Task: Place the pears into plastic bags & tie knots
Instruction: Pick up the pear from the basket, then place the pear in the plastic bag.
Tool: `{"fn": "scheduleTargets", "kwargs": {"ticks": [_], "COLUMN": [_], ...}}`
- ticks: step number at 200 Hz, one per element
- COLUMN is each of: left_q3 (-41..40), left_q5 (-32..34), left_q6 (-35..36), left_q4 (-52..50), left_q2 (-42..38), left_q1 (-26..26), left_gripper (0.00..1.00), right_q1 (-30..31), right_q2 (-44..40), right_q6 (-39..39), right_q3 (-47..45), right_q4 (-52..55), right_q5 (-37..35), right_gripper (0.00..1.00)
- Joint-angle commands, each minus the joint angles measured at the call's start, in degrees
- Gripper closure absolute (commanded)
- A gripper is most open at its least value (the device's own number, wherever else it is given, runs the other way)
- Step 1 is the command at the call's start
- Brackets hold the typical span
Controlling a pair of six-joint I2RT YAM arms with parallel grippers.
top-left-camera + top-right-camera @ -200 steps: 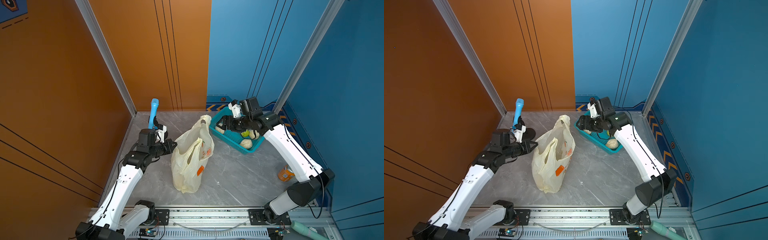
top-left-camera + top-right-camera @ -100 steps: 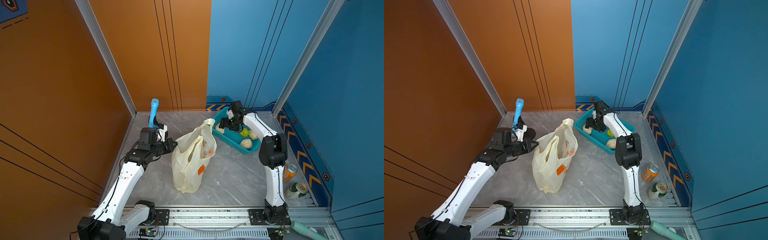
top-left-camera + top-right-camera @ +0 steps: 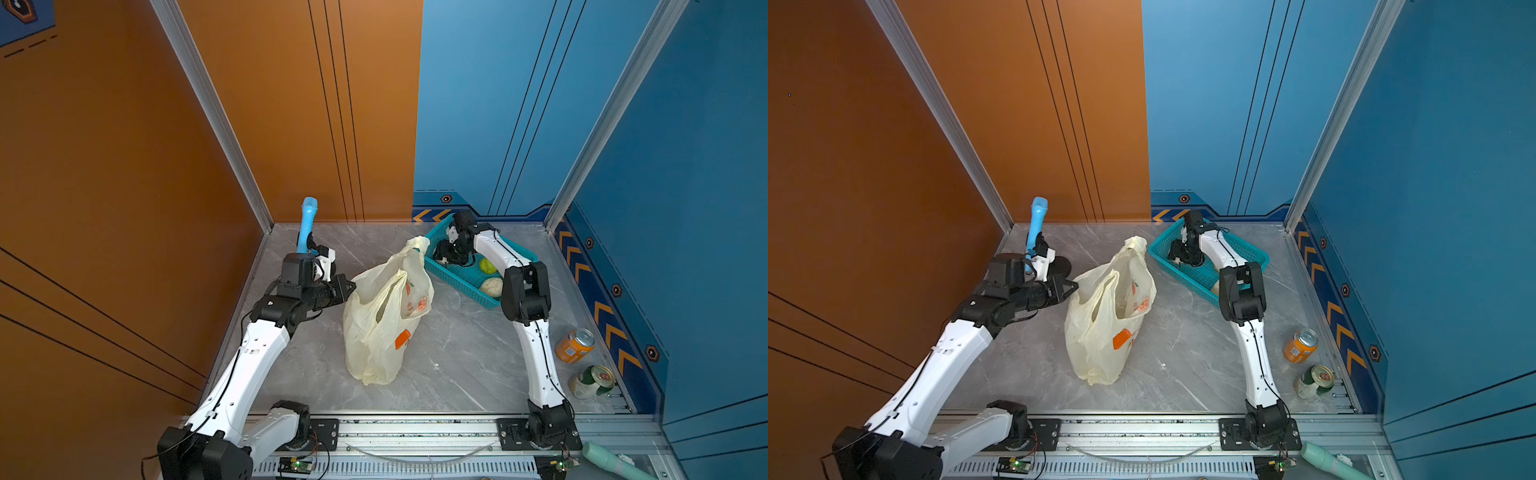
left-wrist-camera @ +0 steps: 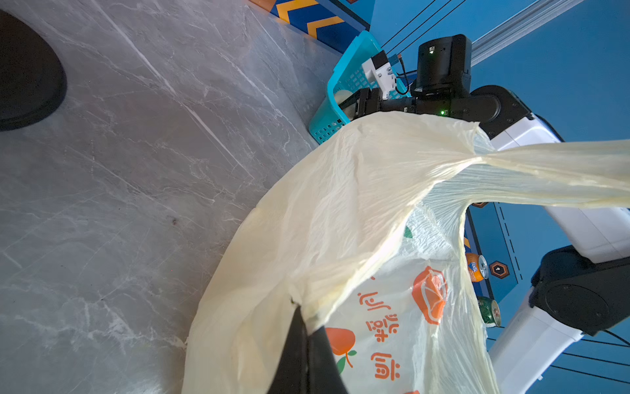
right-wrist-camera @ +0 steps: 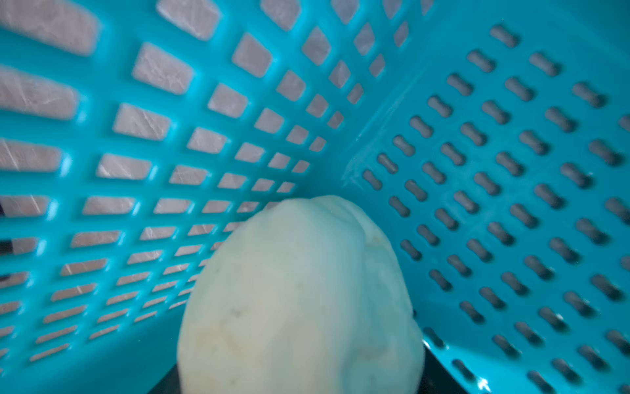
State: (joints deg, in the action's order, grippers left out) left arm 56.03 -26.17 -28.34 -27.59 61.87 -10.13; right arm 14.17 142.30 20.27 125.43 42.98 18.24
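Left pincer (image 3: 348, 287) clenched on bag (image 3: 382, 332) rim, arm outstretched; right pincer (image 3: 446, 255), elbow raised, straddles pear (image 5: 300, 293) in basket (image 3: 455, 277), grip unclear.

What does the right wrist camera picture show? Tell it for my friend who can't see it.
A pale cream pear looms very close to the camera, a little blurry. It is inside a teal plastic basket, whose wall and floor full of holes surround it; the grey marbled tabletop shows through the wall's holes.
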Motion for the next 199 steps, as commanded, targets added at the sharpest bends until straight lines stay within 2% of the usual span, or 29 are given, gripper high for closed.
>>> {"fn": "scheduleTargets", "kwargs": {"ticks": [1, 30, 64, 103, 151, 199], "left_q3": [2.0, 1.8, 1.7, 1.4, -0.2, -0.6], "left_q5": [-0.6, -0.5, -0.5, -0.5, -0.7, -0.8], "left_q6": [-0.1, -0.2, -0.2, -0.4, -1.2, -1.5], "left_q4": [0.5, 0.9, 2.0, 3.0, 4.6, 4.8], "left_q2": [0.6, 0.5, 0.7, 0.8, 0.4, 0.2], "left_q1": [-0.1, -0.2, -0.4, -0.6, -0.6, -0.4], "left_gripper": [1.0, 1.0, 1.0, 1.0, 1.0, 1.0], "right_q1": [-0.3, -0.2, 0.4, 2.9, 10.9, 21.6], "right_q2": [-4.0, -9.8, -19.7, -36.6, -53.8, -60.9], "right_q6": [0.5, 0.5, -0.1, -0.7, 1.6, 6.5], "right_q3": [-1.1, -4.2, -10.5, -22.0, -35.8, -40.1], "right_q4": [-2.0, -2.6, -1.0, 1.6, 6.1, 9.4], "right_q5": [0.5, 0.5, 0.9, 3.3, 1.6, -1.8], "right_gripper": [0.44, 0.53, 0.54, 0.53, 0.53, 0.52]}}
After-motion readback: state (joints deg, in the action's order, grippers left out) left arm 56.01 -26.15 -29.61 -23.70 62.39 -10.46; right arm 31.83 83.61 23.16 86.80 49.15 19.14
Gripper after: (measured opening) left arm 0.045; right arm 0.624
